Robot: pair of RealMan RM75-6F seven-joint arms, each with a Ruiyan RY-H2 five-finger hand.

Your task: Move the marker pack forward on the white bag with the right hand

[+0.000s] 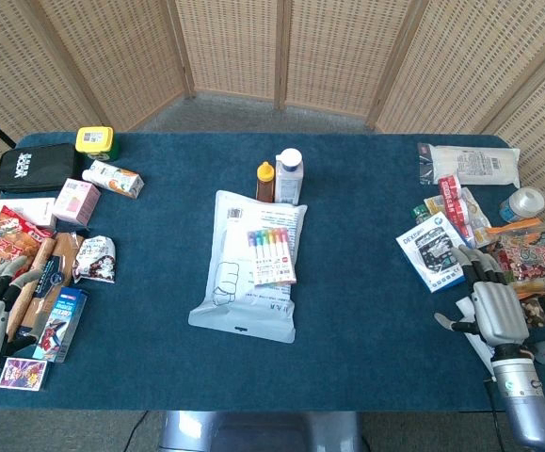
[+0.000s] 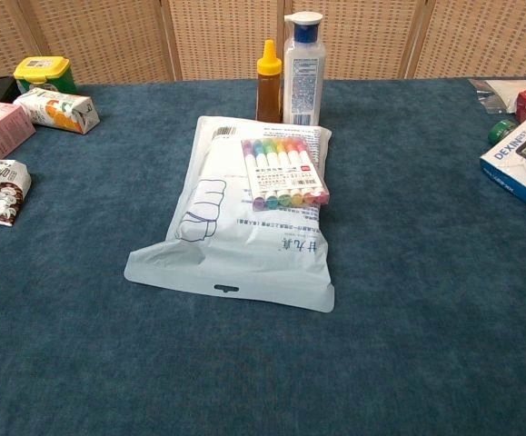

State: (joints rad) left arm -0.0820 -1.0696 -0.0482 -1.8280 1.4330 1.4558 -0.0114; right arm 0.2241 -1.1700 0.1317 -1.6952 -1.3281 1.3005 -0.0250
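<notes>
High head view; low, close chest view

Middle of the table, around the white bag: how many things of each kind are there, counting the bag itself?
Bags: 1, the white bag
Marker packs: 1, the marker pack lying on the bag
Bottles: 2, the amber squeeze bottle and the clear bottle with a white cap, upright beyond the bag's far edge
Total: 4

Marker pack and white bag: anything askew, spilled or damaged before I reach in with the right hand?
Nothing spilled or damaged. The marker pack lies flat on the white bag, slightly skewed, toward its right edge. The bag itself sits a little crooked. Both bottles behind it stand upright. The right hand is well clear.
</notes>
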